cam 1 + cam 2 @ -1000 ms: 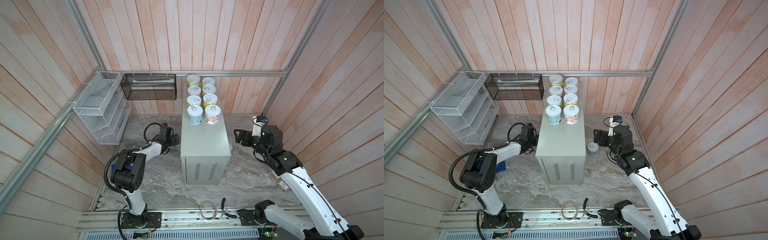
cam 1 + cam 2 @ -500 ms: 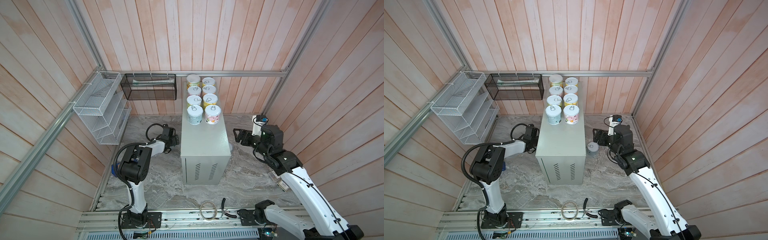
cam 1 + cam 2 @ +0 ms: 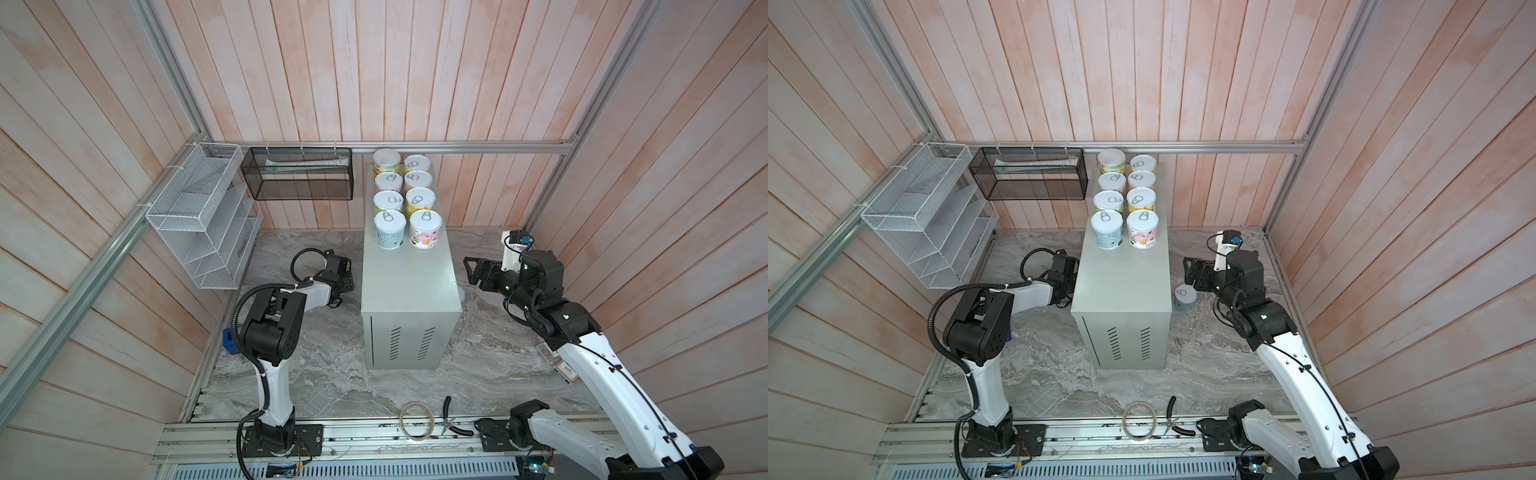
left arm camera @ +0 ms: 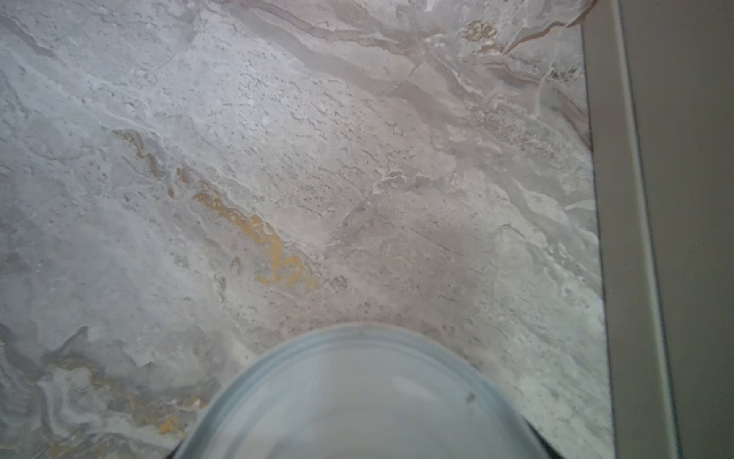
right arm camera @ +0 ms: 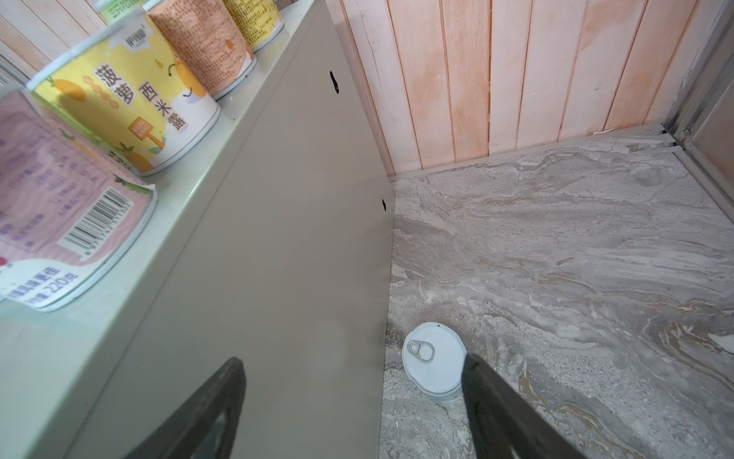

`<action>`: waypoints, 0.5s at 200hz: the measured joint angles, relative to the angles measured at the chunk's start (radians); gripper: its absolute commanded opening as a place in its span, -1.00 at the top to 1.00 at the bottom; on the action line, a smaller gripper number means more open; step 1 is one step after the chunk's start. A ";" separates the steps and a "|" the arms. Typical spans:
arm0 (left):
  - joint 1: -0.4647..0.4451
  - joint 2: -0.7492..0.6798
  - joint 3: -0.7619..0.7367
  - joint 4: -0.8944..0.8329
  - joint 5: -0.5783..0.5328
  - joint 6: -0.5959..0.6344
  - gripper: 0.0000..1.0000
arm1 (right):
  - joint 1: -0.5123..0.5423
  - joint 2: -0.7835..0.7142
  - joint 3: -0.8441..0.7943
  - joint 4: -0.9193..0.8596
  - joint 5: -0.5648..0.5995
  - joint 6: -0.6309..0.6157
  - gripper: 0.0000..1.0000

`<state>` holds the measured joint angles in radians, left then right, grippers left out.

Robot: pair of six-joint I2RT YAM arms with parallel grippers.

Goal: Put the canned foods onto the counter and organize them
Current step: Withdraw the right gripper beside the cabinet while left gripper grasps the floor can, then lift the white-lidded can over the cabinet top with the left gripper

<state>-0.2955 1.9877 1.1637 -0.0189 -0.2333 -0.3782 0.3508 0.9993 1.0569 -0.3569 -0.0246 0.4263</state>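
1. Neatly, eight cans (image 3: 388, 202) stood upright at the far end of the counter (image 3: 409, 286), in two rows of four. The front pair were a pale blue-white can (image 3: 390, 232) and a pink can (image 3: 424, 232).
2. A ninth can (image 3: 1185, 297) stood upright on the marble surface (image 3: 1059, 374), just beside the counter's right side, with its pull-tab lid up.
3. The right gripper (image 5: 353, 359) hung in the air beside the counter's right side, over that can. Its fingers (image 5: 496, 397) were spread wide with nothing between them.
4. The left gripper (image 3: 338, 286) sat low by the counter's left side. Both top views hid its fingers, but they were still well apart, most likely stopped by something between them.
5. The left wrist view showed a blurred can lid (image 4: 357, 401) very close to the camera, over the marble and near the counter's wall. It was most likely gripped.
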 measured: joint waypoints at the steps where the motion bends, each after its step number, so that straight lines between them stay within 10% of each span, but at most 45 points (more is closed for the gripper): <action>1: 0.000 0.000 0.000 0.000 0.000 0.000 1.00 | 0.000 0.000 -0.001 0.000 0.000 0.000 -0.69; 100: -0.018 -0.391 -0.164 -0.244 0.142 0.000 1.00 | -0.087 -0.008 -0.109 0.053 -0.035 0.011 -0.69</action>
<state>-0.3130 1.5970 0.9993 -0.2626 -0.0917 -0.3779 0.2634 0.9913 0.9482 -0.3042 -0.0601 0.4374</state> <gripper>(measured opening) 0.760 0.847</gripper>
